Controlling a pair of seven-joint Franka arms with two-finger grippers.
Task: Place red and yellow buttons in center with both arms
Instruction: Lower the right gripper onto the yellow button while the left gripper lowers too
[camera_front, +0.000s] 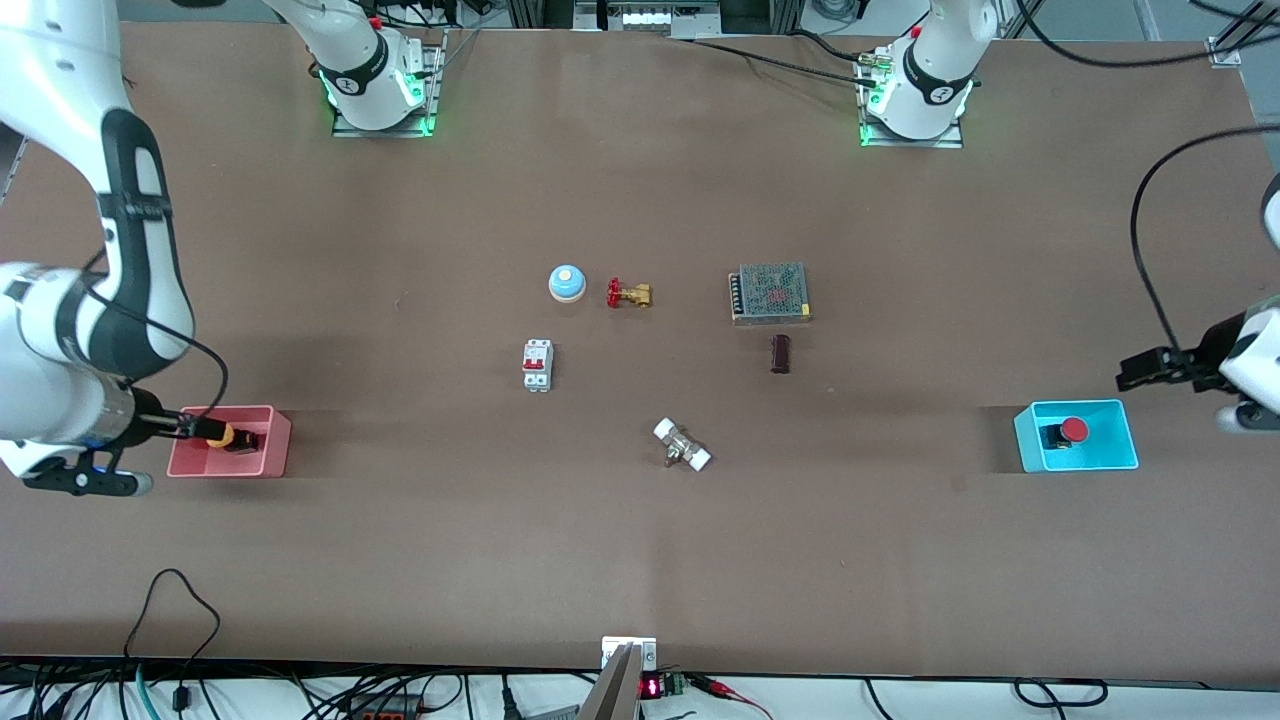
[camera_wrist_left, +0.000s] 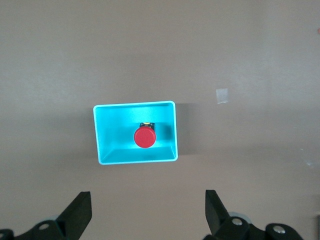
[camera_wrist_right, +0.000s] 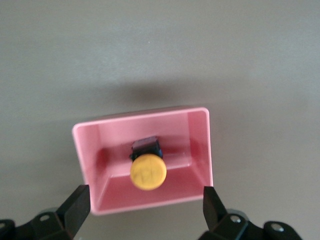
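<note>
The yellow button (camera_front: 238, 438) stands in the pink tray (camera_front: 275, 450) at the right arm's end of the table. My right gripper (camera_front: 205, 428) hangs over that tray, open and empty. In the right wrist view the yellow button (camera_wrist_right: 148, 171) sits in the pink tray (camera_wrist_right: 200, 111), just ahead of my open gripper (camera_wrist_right: 145, 210). The red button (camera_front: 1073, 430) stands in the cyan tray (camera_front: 1125, 455) at the left arm's end. My left gripper (camera_front: 1137, 370) hovers beside that tray, open and empty. In the left wrist view the red button (camera_wrist_left: 144, 137) and the cyan tray (camera_wrist_left: 135, 105) lie well ahead of my gripper (camera_wrist_left: 147, 212). The center of the brown tabletop (camera_front: 640, 380) is not bare.
Around the middle of the table lie a blue dome bell (camera_front: 566, 283), a brass valve with a red handle (camera_front: 628, 294), a white circuit breaker (camera_front: 538, 365), a metal mesh box (camera_front: 769, 293), a dark cylinder (camera_front: 781, 354) and a white-ended fitting (camera_front: 682, 445).
</note>
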